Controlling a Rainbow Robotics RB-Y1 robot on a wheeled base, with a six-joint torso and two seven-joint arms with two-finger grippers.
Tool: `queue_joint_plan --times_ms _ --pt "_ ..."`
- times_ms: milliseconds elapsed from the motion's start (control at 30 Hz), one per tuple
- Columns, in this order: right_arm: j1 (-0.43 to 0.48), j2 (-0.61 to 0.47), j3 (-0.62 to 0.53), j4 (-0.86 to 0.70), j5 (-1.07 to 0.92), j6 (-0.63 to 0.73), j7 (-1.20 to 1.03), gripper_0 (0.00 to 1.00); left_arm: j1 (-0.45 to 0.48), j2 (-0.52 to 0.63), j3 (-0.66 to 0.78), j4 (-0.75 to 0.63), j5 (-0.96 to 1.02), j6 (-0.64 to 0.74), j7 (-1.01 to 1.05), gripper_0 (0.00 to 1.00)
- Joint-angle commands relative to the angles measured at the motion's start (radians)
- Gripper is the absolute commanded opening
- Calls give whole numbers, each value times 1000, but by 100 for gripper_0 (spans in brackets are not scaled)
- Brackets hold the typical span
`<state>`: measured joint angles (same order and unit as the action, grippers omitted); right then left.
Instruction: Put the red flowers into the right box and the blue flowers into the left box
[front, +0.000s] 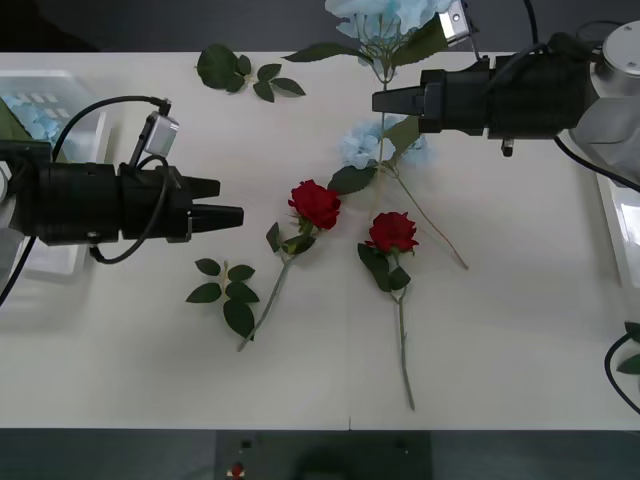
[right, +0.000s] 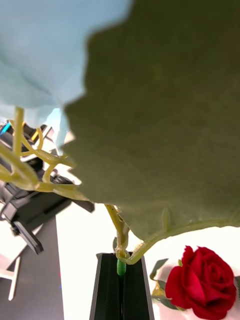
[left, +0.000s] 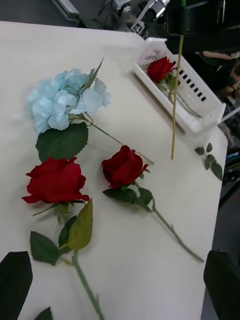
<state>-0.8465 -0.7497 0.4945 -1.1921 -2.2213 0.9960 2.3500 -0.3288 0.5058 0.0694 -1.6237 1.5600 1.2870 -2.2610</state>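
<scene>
Blue flowers sit in three places for you: one stem is clamped between the closed black fingers of your right gripper (front: 378, 100) and hangs lifted over the far middle of the table (front: 520, 330), its bloom (front: 385, 15) at the top edge of the front view; a second blue cluster (front: 362, 143) lies flat on the table just under that gripper; and more pale blue shows inside the left box (front: 60, 110) at the far left. Two red flowers lie mid-table, one (front: 316, 204) nearer your left arm and one (front: 392, 232) just beside it, apart, stems trailing toward you. A third red rose (left: 161, 68) lies in the right box (left: 200, 107) (seen from your left wrist). Your left gripper (front: 232, 202) hovers beside the left rose, fingers spread and holding nothing. Loose leaf sprigs (front: 226, 290) lie near it.
</scene>
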Motion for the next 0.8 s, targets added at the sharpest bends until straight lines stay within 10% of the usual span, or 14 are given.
queue_joint_plan --times_ms 33,700,800 --pt "-19 41 -5 -17 -11 -2 32 0 -9 -69 -39 47 52 -78 -167 100" --pt "-19 99 -5 -17 -14 -26 52 0 -3 -239 -425 94 184 -649 -368 100" --pt "-19 99 -5 -17 -15 -28 52 0 -9 -237 -436 96 184 -661 -368 85"
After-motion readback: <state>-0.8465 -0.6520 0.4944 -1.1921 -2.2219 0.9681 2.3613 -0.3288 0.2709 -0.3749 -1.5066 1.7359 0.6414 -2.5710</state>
